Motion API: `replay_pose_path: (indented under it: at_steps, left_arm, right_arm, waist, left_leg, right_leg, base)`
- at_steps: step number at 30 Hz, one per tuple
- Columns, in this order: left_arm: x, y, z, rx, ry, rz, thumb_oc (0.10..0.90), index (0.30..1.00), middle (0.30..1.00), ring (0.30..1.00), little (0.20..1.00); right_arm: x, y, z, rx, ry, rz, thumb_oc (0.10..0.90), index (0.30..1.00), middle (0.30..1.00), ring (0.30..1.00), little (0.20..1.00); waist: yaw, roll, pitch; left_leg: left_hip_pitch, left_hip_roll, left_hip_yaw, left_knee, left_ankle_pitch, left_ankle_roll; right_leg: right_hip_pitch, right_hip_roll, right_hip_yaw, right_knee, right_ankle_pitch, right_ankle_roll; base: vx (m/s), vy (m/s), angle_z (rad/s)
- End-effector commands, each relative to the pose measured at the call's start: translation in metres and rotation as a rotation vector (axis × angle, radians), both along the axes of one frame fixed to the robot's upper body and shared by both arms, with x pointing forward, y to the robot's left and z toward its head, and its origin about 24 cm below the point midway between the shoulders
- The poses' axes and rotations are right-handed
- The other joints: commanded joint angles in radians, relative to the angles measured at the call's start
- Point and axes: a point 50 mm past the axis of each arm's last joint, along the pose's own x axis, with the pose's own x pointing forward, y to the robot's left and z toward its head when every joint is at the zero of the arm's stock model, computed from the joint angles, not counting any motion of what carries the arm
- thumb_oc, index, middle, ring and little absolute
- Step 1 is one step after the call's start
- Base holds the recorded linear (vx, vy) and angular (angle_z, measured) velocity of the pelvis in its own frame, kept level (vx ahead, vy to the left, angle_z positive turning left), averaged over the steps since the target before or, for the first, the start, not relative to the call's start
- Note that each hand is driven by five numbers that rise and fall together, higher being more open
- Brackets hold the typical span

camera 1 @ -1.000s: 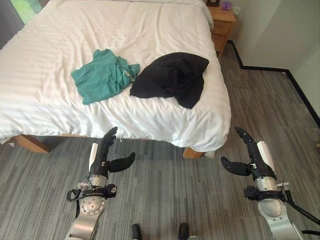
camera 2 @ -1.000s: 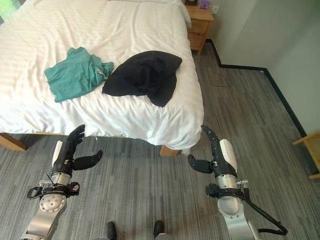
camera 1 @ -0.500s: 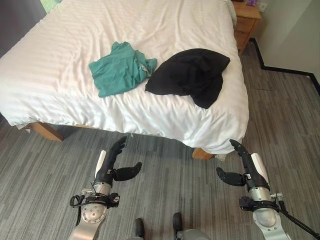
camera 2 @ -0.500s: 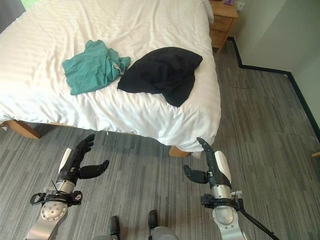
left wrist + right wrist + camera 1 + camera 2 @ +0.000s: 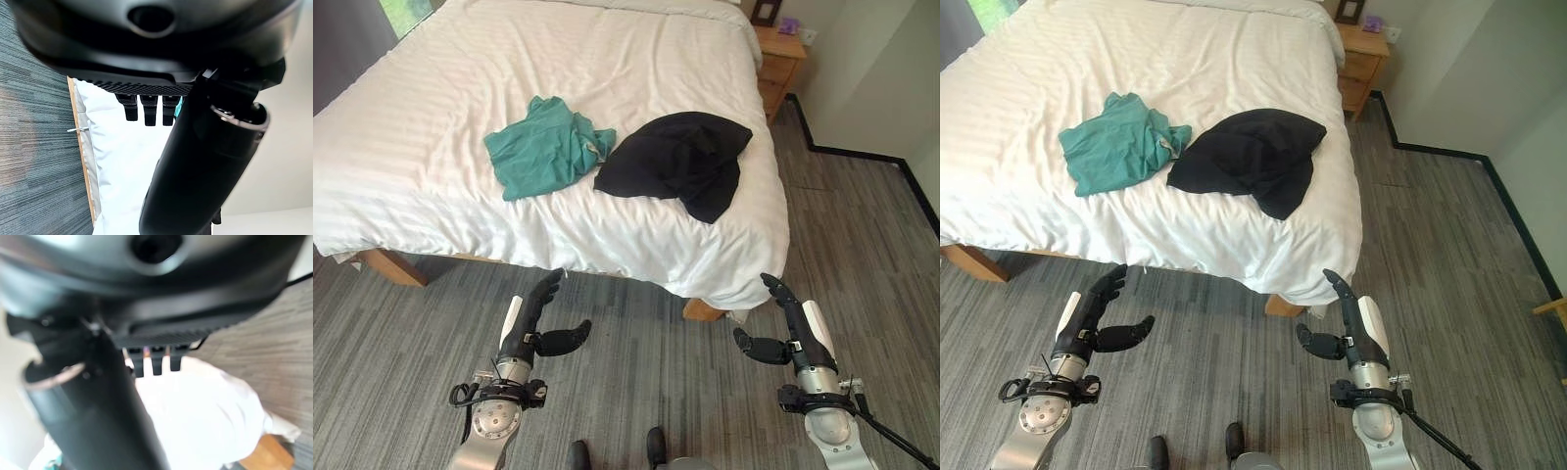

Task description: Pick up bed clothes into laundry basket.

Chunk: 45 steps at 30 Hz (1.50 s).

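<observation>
Both hands, left hand (image 5: 530, 318) and right hand (image 5: 793, 323), spread empty; bed (image 5: 431, 147) cut off.

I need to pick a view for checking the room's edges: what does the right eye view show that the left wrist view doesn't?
Right eye view alone: the black garment, the wooden nightstand and the right hand, open over the floor. Left wrist view alone: the bed's wooden frame edge from close up. Both: the white bed, the teal garment and the open left hand.
</observation>
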Motion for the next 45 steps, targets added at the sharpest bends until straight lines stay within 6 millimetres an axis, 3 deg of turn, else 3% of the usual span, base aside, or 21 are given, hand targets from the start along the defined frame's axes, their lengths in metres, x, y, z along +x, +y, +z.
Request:
replay_pose_path:
  at_steps: [1, 3, 5, 7, 11, 12, 14, 15, 17, 19, 20, 21, 23, 25, 26, 28, 30, 32, 37, 40, 45]
  left_arm:
    - [0.017, 0.007, 0.042, 0.001, -0.239, 0.031, 0.800, 0.900, 0.900, 0.900, 0.900]
    - [0.018, 0.012, 0.039, 0.002, -0.221, 0.061, 0.800, 0.900, 0.900, 0.900, 0.900]
    - [0.020, 0.014, 0.037, -0.005, -0.211, 0.078, 0.800, 0.900, 0.900, 0.900, 0.900]
    - [0.021, 0.015, 0.035, -0.017, -0.207, 0.092, 0.800, 0.900, 0.900, 0.900, 0.900]
    - [0.026, 0.016, 0.040, 0.024, -0.215, 0.080, 0.800, 0.900, 0.900, 0.900, 0.900]
    - [0.030, 0.014, 0.042, 0.032, -0.230, 0.074, 0.800, 0.900, 0.900, 0.900, 0.900]
    - [0.029, 0.010, 0.043, 0.041, -0.241, 0.057, 0.800, 0.900, 0.900, 0.900, 0.900]
    - [0.027, 0.006, 0.041, 0.040, -0.238, 0.049, 0.800, 0.900, 0.900, 0.900, 0.900]
    - [0.025, 0.002, 0.039, 0.017, -0.239, 0.041, 0.800, 0.900, 0.900, 0.900, 0.900]
    - [0.025, -0.002, 0.038, -0.021, -0.236, 0.032, 0.800, 0.900, 0.900, 0.900, 0.900]
    - [0.026, -0.002, 0.039, -0.021, -0.238, 0.032, 0.800, 0.900, 0.900, 0.900, 0.900]
    - [0.027, -0.004, 0.045, -0.038, -0.269, 0.020, 0.800, 0.900, 0.900, 0.900, 0.900]
    - [0.028, -0.002, 0.048, -0.027, -0.282, 0.020, 0.800, 0.900, 0.900, 0.900, 0.900]
    - [0.027, -0.001, 0.047, -0.029, -0.277, 0.023, 0.800, 0.900, 0.900, 0.900, 0.900]
    - [0.022, -0.001, 0.044, -0.037, -0.263, 0.019, 0.800, 0.900, 0.900, 0.900, 0.900]
    - [0.020, 0.000, 0.039, -0.050, -0.241, 0.013, 0.800, 0.900, 0.900, 0.900, 0.900]
    - [0.016, 0.003, 0.032, -0.060, -0.207, 0.020, 0.800, 0.900, 0.900, 0.900, 0.900]
    - [0.012, 0.006, 0.025, -0.083, -0.170, 0.036, 0.800, 0.900, 0.900, 0.900, 0.900]
    - [0.001, 0.012, -0.008, -0.050, -0.013, 0.055, 0.800, 0.900, 0.900, 0.900, 0.900]
    - [-0.015, 0.025, -0.052, 0.050, 0.218, 0.078, 0.800, 0.900, 0.900, 0.900, 0.900]
    - [-0.077, 0.053, -0.138, 0.183, 0.725, 0.212, 0.800, 0.900, 0.900, 0.900, 0.900]
  right_arm:
    - [0.020, -0.006, 0.051, -0.085, -0.263, -0.026, 0.800, 0.900, 0.900, 0.900, 0.900]
    - [0.025, -0.007, 0.055, -0.101, -0.280, -0.048, 0.800, 0.900, 0.900, 0.900, 0.900]
    - [0.029, -0.011, 0.063, -0.143, -0.307, -0.071, 0.800, 0.900, 0.900, 0.900, 0.900]
    - [0.028, -0.019, 0.071, -0.195, -0.332, -0.104, 0.800, 0.900, 0.900, 0.900, 0.900]
    - [0.026, -0.027, 0.080, -0.250, -0.359, -0.147, 0.800, 0.900, 0.900, 0.900, 0.900]
    - [0.024, -0.029, 0.081, -0.270, -0.363, -0.160, 0.800, 0.900, 0.900, 0.900, 0.900]
    - [0.018, -0.030, 0.086, -0.298, -0.379, -0.155, 0.800, 0.900, 0.900, 0.900, 0.900]
    - [0.015, -0.031, 0.087, -0.311, -0.379, -0.147, 0.800, 0.900, 0.900, 0.900, 0.900]
    - [0.019, -0.030, 0.096, -0.341, -0.414, -0.121, 0.800, 0.900, 0.900, 0.900, 0.900]
    - [0.025, -0.030, 0.109, -0.374, -0.463, -0.106, 0.800, 0.900, 0.900, 0.900, 0.900]
    - [0.026, -0.031, 0.110, -0.373, -0.465, -0.107, 0.800, 0.900, 0.900, 0.900, 0.900]
    - [0.037, -0.027, 0.128, -0.379, -0.550, -0.092, 0.800, 0.900, 0.900, 0.900, 0.900]
    - [0.043, -0.029, 0.139, -0.404, -0.571, -0.083, 0.800, 0.900, 0.900, 0.900, 0.900]
    - [0.048, -0.031, 0.143, -0.430, -0.574, -0.083, 0.800, 0.900, 0.900, 0.900, 0.900]
    - [0.057, -0.034, 0.147, -0.434, -0.558, -0.076, 0.800, 0.900, 0.900, 0.900, 0.900]
    - [0.072, -0.037, 0.142, -0.427, -0.495, -0.056, 0.800, 0.900, 0.900, 0.900, 0.900]
    - [0.083, -0.040, 0.143, -0.473, -0.445, -0.038, 0.800, 0.900, 0.900, 0.900, 0.900]
    - [0.097, -0.043, 0.149, -0.519, -0.408, -0.029, 0.800, 0.900, 0.900, 0.900, 0.900]
    - [0.126, -0.057, 0.153, -0.577, -0.295, -0.072, 0.800, 0.900, 0.900, 0.900, 0.900]
    - [0.139, -0.069, 0.156, -0.645, -0.216, -0.129, 0.800, 0.900, 0.900, 0.900, 0.900]
    - [0.165, -0.060, 0.151, -0.696, -0.130, -0.169, 0.800, 0.900, 0.900, 0.900, 0.900]
  waist:
    - [0.004, 0.012, -0.036]
    - [0.002, 0.022, -0.027]
    - [-0.013, 0.033, -0.024]
    - [-0.035, 0.034, -0.023]
    - [-0.066, 0.019, -0.035]
    - [-0.086, 0.017, -0.043]
    - [-0.098, 0.023, -0.057]
    - [-0.100, 0.043, -0.064]
    - [-0.100, 0.087, -0.065]
    - [-0.086, 0.086, -0.042]
    - [-0.090, 0.082, -0.042]
    - [-0.048, 0.040, -0.010]
    - [-0.015, 0.008, 0.005]
    - [0.010, -0.006, 0.014]
    - [0.046, 0.000, 0.023]
    - [0.087, 0.007, 0.019]
    - [0.132, 0.022, 0.006]
    - [0.180, 0.022, 0.001]
    - [0.229, 0.033, -0.021]
    - [0.237, 0.028, -0.037]
    - [0.229, 0.020, -0.057]
  left_leg:
    - [0.102, -0.019, 0.053, 0.008, -0.163, 0.014]
    - [0.117, -0.008, 0.078, 0.008, -0.175, 0.014]
    - [0.140, -0.011, 0.073, 0.008, -0.194, 0.013]
    - [0.167, -0.032, 0.042, 0.008, -0.222, 0.016]
    - [0.222, -0.056, 0.011, 0.008, -0.275, -0.004]
    - [0.257, -0.052, 0.000, 0.008, -0.306, -0.019]
    - [0.298, -0.050, -0.016, 0.008, -0.335, -0.025]
    - [0.318, -0.032, -0.010, 0.008, -0.336, -0.037]
    - [0.277, 0.023, 0.001, 0.181, -0.189, -0.106]
    - [0.132, 0.094, 0.013, 0.520, 0.006, -0.187]
    - [0.121, 0.091, 0.007, 0.528, 0.009, -0.188]
    - [-0.016, 0.096, 0.032, 0.811, 0.060, -0.208]
    - [-0.105, 0.162, 0.101, 0.888, 0.048, -0.189]
    - [-0.146, 0.190, 0.141, 0.863, 0.031, -0.175]
    - [-0.204, 0.227, 0.160, 0.742, 0.016, -0.169]
    - [-0.223, 0.190, 0.177, 0.449, 0.038, -0.142]
    - [-0.199, 0.162, 0.129, 0.203, 0.069, -0.142]
    - [-0.195, 0.152, 0.029, 0.081, 0.121, -0.158]
    - [-0.202, 0.152, -0.078, 0.015, 0.144, -0.169]
    - [-0.195, 0.139, -0.060, 0.008, 0.143, -0.165]
    - [-0.190, 0.108, -0.005, 0.008, 0.112, -0.143]
  right_leg:
    - [-0.142, -0.082, -0.040, 0.311, 0.012, 0.193]
    - [-0.204, -0.104, -0.084, 0.387, 0.037, 0.203]
    - [-0.267, -0.081, -0.131, 0.394, 0.010, 0.184]
    - [-0.316, -0.039, -0.173, 0.326, -0.012, 0.156]
    - [-0.337, -0.043, -0.308, 0.106, 0.037, 0.128]
    - [-0.357, -0.057, -0.311, 0.084, 0.059, 0.136]
    - [-0.328, -0.055, -0.292, 0.056, 0.061, 0.103]
    - [-0.297, -0.034, -0.278, 0.037, 0.046, 0.094]
    - [-0.241, -0.012, -0.285, 0.036, 0.041, 0.064]
    - [-0.158, -0.009, -0.286, 0.008, 0.003, 0.010]
    - [-0.161, -0.014, -0.289, 0.007, 0.007, 0.007]
    - [-0.080, -0.025, -0.280, -0.011, -0.040, -0.029]
    - [-0.024, -0.046, -0.264, -0.015, -0.071, -0.028]
    - [-0.002, -0.062, -0.252, -0.015, -0.081, -0.017]
    - [0.042, -0.058, -0.232, -0.015, -0.113, 0.001]
    - [0.069, -0.061, -0.215, -0.015, -0.133, 0.031]
    - [0.103, -0.062, -0.210, -0.015, -0.160, 0.059]
    - [0.149, -0.067, -0.189, -0.015, -0.184, 0.069]
    - [0.188, -0.052, -0.134, -0.015, -0.209, 0.072]
    - [0.198, -0.068, -0.116, -0.015, -0.213, 0.078]
    - [0.156, -0.136, -0.083, -0.015, -0.182, 0.126]
  base:
    - [-0.01, 0.052, -0.32]
    - [0.06, 0.052, -0.43]
    - [0.19, 0.078, -0.29]
    - [0.31, 0.046, -0.12]
    - [0.42, -0.074, 0.26]
    - [0.57, -0.161, 0.67]
    - [0.53, -0.138, 0.89]
    - [0.45, -0.119, 0.67]
    - [0.40, -0.132, 0.29]
    - [0.26, -0.169, 0.29]
    - [0.25, -0.275, 0.21]
    - [0.28, -0.253, -0.11]
    - [0.38, -0.160, -0.35]
    - [0.24, 0.042, -0.32]
    - [0.27, 0.126, -0.25]
    - [0.36, 0.215, -0.30]
    - [0.36, 0.210, -0.16]
    - [0.32, 0.111, -0.28]
    - [0.30, 0.093, -0.26]
    - [0.24, 0.121, -0.15]
    - [0.21, 0.167, -0.04]
